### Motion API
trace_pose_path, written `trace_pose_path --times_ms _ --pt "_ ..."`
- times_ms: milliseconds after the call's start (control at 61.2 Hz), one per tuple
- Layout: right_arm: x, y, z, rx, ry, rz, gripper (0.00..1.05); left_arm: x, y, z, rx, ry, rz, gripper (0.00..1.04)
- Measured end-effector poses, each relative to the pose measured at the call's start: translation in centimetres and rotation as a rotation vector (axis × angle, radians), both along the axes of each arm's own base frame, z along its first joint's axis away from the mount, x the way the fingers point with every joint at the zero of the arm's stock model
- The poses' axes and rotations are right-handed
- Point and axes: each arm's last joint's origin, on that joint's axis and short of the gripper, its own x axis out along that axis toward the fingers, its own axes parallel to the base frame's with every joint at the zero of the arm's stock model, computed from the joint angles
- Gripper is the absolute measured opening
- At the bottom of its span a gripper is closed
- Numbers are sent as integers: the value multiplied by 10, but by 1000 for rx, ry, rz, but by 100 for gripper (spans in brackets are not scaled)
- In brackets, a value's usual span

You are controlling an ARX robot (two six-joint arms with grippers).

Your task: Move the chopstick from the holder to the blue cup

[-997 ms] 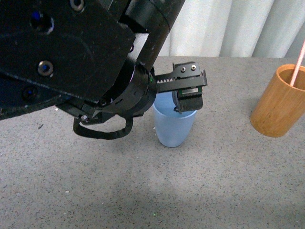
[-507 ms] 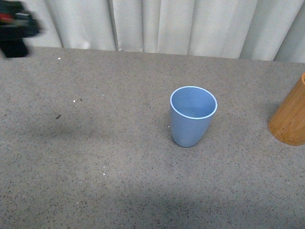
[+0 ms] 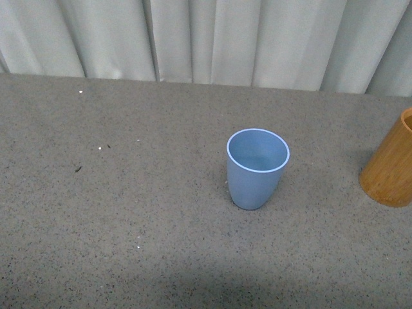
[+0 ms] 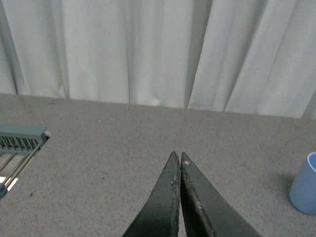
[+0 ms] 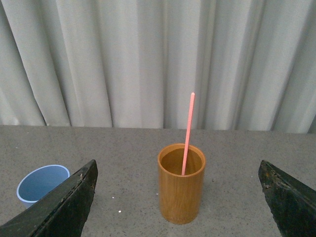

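Note:
The blue cup (image 3: 257, 167) stands upright and empty in the middle of the grey table; it also shows in the left wrist view (image 4: 305, 190) and the right wrist view (image 5: 41, 183). The orange-brown holder (image 3: 390, 168) stands at the right edge of the front view, cut off. In the right wrist view the holder (image 5: 181, 186) stands upright with one pink chopstick (image 5: 187, 133) leaning in it. My right gripper (image 5: 178, 197) is open wide, facing the holder from a distance. My left gripper (image 4: 177, 158) is shut and empty over bare table, left of the cup. Neither arm shows in the front view.
A pale curtain (image 3: 206, 38) hangs along the far edge of the table. A grey-green slotted rack (image 4: 19, 143) sits at the edge of the left wrist view. Small white specks lie on the table surface (image 3: 129, 212).
The left arm, which filled the front view with its gripper over the blue cup, has drawn away to the left and out of view. The cup stands uncovered.

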Motion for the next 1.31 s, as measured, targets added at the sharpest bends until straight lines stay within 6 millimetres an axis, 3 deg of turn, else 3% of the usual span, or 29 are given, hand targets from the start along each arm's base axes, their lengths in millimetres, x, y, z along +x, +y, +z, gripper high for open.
trace_pose_path --times_ms 327,474,572,654,735,850,932,1030,1307 --pt "0 0 0 0 0 0 95 -4 0 3 0 -39 0 4" --pt "0 0 0 0 0 1 95 -4 0 3 0 -39 0 30" --pt "9 -4 4 75 -11 -170 95 -4 0 3 0 -40 4 48" --pt "29 -14 18 101 -36 -233 95 -4 0 3 0 -40 0 62" --pt "65 -25 35 86 -20 -229 95 -4 0 3 0 -40 0 76" --pt "115 -31 27 72 174 -161 95 -4 0 3 0 -40 0 98" --pt "152 -33 11 82 333 -109 95 -4 0 3 1 -40 1 98" --pt "178 -37 15 79 361 -113 95 -4 0 3 1 -40 0 98" --pt "216 -44 21 139 439 -116 95 -4 0 3 1 -40 1 98"
